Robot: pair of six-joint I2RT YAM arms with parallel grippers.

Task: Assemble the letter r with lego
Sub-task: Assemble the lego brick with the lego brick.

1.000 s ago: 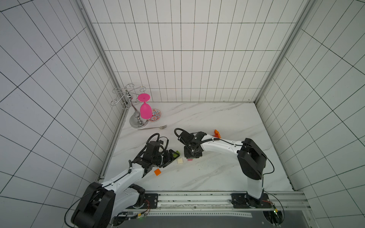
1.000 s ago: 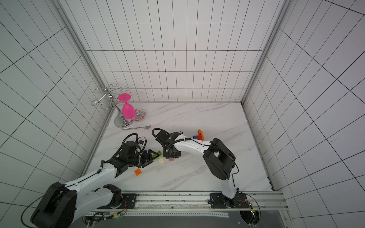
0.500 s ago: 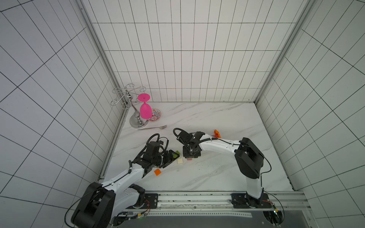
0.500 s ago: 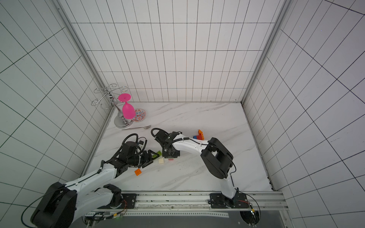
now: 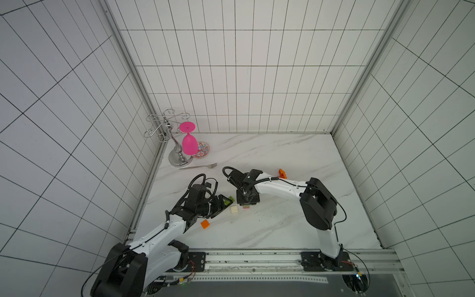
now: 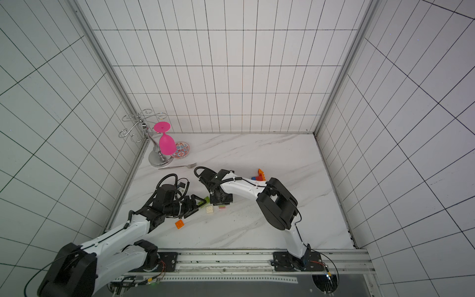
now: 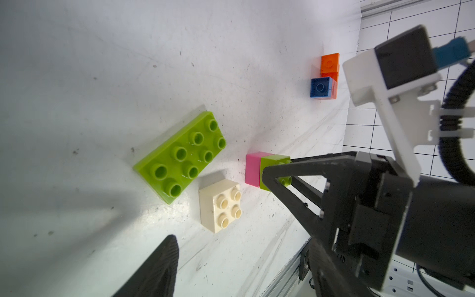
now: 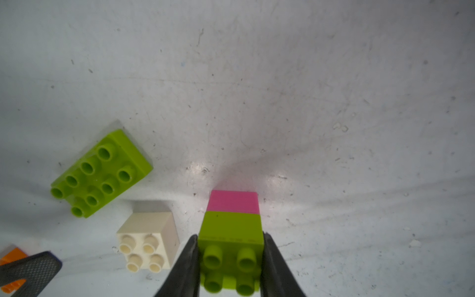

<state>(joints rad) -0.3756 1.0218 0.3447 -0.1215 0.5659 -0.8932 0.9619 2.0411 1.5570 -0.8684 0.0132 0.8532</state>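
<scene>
Lego near fork (goblet beyond)

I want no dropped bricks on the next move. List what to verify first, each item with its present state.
1. Right gripper shut on the pink-and-green stack: ok, clamped from both sides.
2. Left gripper open and empty: ok.
3. Cream brick loose, beside the stack and not touching it: ok.
4. Long lime brick lying flat, studs up, untouched: ok.
5. Stack lifted off the table: cannot tell.
</scene>
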